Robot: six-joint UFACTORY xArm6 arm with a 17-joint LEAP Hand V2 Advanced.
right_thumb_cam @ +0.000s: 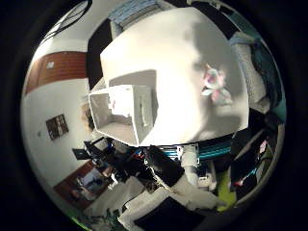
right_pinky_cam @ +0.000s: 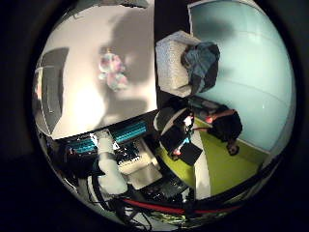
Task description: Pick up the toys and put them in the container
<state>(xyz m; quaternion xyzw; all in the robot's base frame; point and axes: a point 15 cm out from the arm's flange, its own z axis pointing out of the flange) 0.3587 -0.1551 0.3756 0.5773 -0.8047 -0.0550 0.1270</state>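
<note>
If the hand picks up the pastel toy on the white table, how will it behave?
The pastel toy looks plush, so it probably squashes and flops rather than staying stiff. It seems light for its size. Lying flat on the white table, it is unlikely to roll.

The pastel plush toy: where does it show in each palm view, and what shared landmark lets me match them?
Little finger side palm view: the plush toy lies on the white table, with the container at the left edge of the view.
Thumb side palm view: the same toy lies on the table, apart from the white container.
Shared landmark: the dark shadow across the table, just beside the toy in both views.
</note>
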